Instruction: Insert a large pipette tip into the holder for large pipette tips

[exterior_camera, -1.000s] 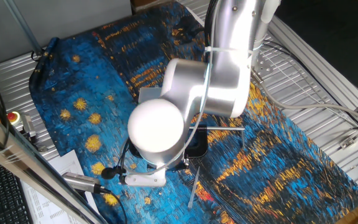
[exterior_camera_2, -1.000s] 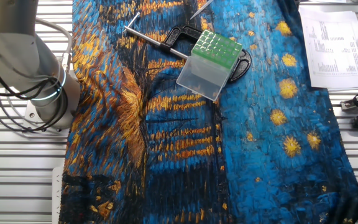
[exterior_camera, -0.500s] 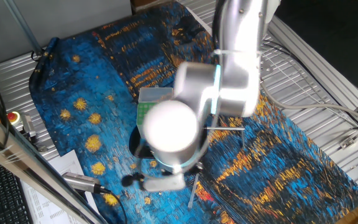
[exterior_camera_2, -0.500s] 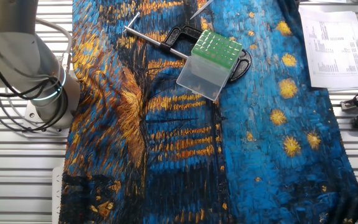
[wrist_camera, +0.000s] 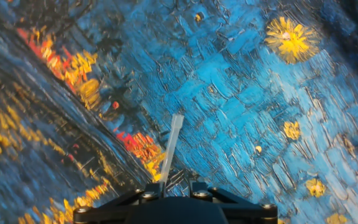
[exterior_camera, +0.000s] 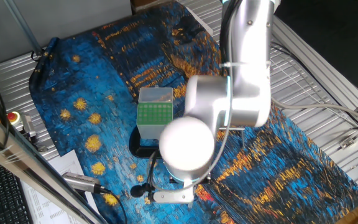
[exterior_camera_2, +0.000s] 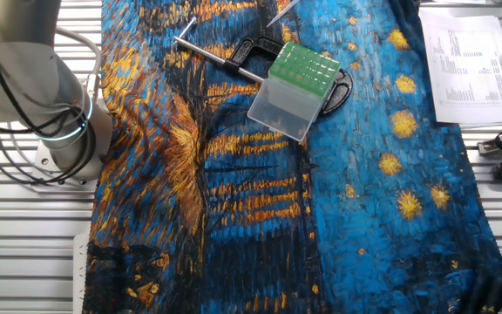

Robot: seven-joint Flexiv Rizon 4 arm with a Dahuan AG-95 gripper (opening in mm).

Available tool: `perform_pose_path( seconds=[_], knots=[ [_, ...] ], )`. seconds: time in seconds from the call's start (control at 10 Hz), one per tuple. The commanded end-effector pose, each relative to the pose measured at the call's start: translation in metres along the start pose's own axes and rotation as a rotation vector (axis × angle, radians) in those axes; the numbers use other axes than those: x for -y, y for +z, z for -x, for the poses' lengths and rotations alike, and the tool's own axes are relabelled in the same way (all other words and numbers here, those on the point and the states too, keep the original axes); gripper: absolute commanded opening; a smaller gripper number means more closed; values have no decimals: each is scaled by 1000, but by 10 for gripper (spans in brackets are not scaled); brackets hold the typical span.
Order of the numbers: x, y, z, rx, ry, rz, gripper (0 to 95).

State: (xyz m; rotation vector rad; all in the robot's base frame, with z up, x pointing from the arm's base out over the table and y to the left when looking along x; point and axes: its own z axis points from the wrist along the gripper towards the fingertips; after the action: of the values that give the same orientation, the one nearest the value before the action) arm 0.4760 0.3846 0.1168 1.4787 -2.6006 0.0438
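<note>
The holder for large pipette tips [exterior_camera: 154, 112] is a translucent box with a green hole grid on top; it also shows in the other fixed view [exterior_camera_2: 296, 87]. The large pipette tip [wrist_camera: 171, 146] lies flat on the painted cloth, pointing away from the hand. It also shows at the top edge of the other fixed view [exterior_camera_2: 283, 11]. My gripper [wrist_camera: 171, 183] hovers over the tip's wide end with its jaws apart, one either side of it, holding nothing. The arm's wrist [exterior_camera: 188, 149] hides the gripper and the tip in the one fixed view.
A black C-shaped clamp [exterior_camera_2: 253, 48] with a shiny metal rod [exterior_camera_2: 207, 52] lies on the cloth by the box. The arm's base [exterior_camera_2: 55, 113] stands at the cloth's left edge. Papers [exterior_camera_2: 469, 61] and cables lie beyond the cloth. Metal slats surround the cloth.
The arm has swung away from over the holder toward the front of the cloth, uncovering the green grid. The holder, clamp and tip have not moved.
</note>
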Motion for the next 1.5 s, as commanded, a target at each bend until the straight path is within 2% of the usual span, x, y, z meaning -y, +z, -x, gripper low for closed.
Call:
perform_pose_path(
  seconds=[0.1, 0.2, 0.3, 0.5, 0.6, 0.8, 1.0, 1.2, 1.3, 1.4, 1.5],
  knots=[
    [0, 0, 0, -16, -90, -13, 190],
    [0, 0, 0, -1, -122, -2, 190],
    [0, 0, 0, 7, -112, 0, 190],
    [-6, 4, 6, 5, -90, 0, 190],
    [-13, 12, 13, 7, -73, 3, 190],
    [-19, 23, 19, 19, -27, 6, 190],
    [-16, 28, 24, 12, -4, 5, 190],
    [-13, 27, 32, 3, 3, 2, 190],
    [-13, 27, 32, 19, -27, 10, 190],
    [-13, 27, 32, 19, -30, 12, 190],
    [-13, 27, 32, -14, -43, 5, 190]
  ],
)
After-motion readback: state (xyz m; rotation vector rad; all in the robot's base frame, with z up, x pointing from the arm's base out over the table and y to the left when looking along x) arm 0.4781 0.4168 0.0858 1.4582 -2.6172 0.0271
